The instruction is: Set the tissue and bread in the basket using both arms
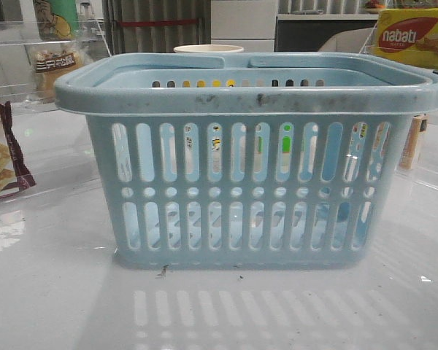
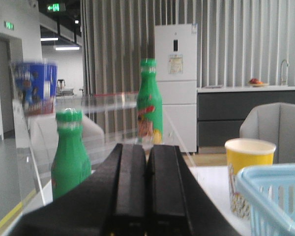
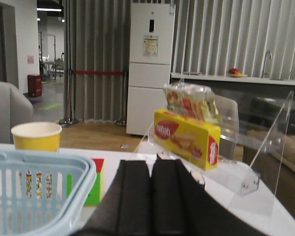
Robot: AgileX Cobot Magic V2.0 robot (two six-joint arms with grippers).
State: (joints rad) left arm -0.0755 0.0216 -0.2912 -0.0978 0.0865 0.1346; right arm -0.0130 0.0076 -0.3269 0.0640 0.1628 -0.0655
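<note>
A large light-blue basket (image 1: pixel 252 157) fills the centre of the front view, standing on a glossy white worktop (image 1: pixel 51 299). Both wrist views show each hand raised and level, fingers pressed together on nothing: left hand (image 2: pixel 146 189), right hand (image 3: pixel 150 196). No tissue can be picked out in any view. At nine o'clock lies a maroon-edged packet (image 1: pixel 1 157); at one o'clock, a yellow nabati box (image 1: pixel 412 36). Probably the start: each hand should part its fingers, then descend squarely onto its item.
</note>
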